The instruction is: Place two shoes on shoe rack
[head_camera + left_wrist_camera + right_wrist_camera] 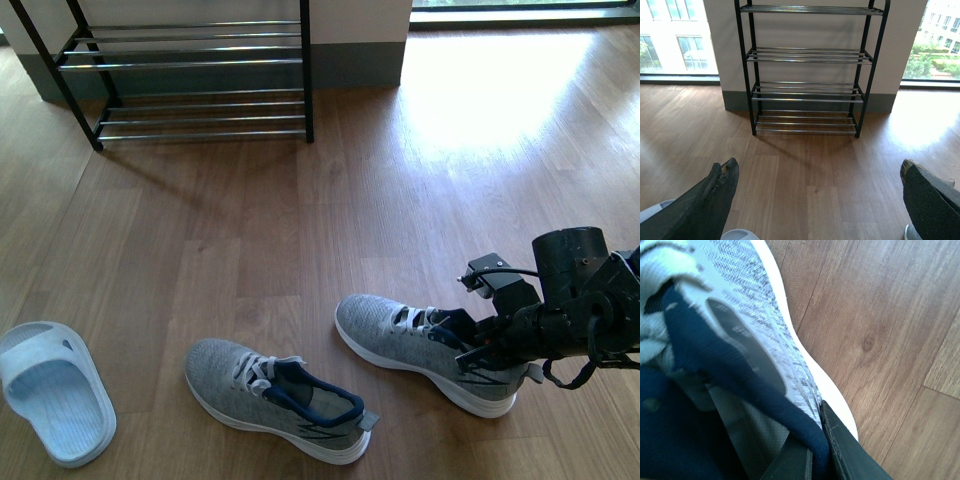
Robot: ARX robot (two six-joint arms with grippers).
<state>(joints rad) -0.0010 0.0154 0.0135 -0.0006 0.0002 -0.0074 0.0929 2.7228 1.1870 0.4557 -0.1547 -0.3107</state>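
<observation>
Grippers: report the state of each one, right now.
Left gripper: open, holding nothing.
Right gripper: closed on the collar of the sneaker.

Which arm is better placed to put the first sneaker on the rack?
Right. The right gripper pinches the navy collar of the sneaker on that side, one finger inside and one outside. The left gripper hangs open and empty, facing the rack, with no sneaker between its fingers.

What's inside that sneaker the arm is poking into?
One finger of the right gripper, pinching the navy collar of the grey sneaker. The insole is hidden.
</observation>
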